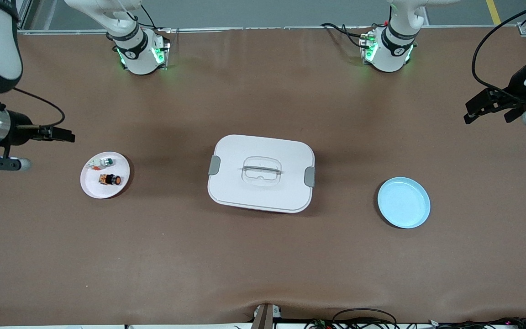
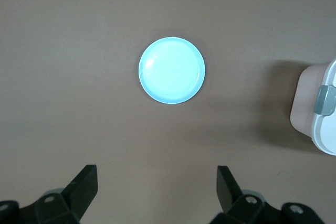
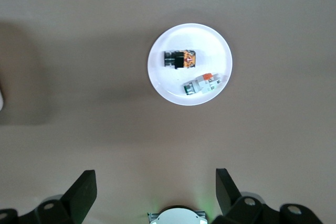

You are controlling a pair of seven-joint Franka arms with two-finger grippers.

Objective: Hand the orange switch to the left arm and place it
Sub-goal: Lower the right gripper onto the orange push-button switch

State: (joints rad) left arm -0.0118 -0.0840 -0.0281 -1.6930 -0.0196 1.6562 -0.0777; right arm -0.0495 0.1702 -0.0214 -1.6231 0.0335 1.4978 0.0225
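Switch point(image 1: 110, 179) lies on the pink plate point(image 1: 93, 188) beside a white-and-green part point(image 1: 103, 161), under and ahead of my right gripper point(image 3: 156, 188), whose fingers stand wide and hold nothing. My left gripper point(image 2: 157, 184) hangs over bare table point(image 1: 263, 256) near the blue plate point(image 1: 403, 202), fingers wide too, nothing in them. Box point(image 1: 261, 172) sits between the two plates, apart from both grippers.
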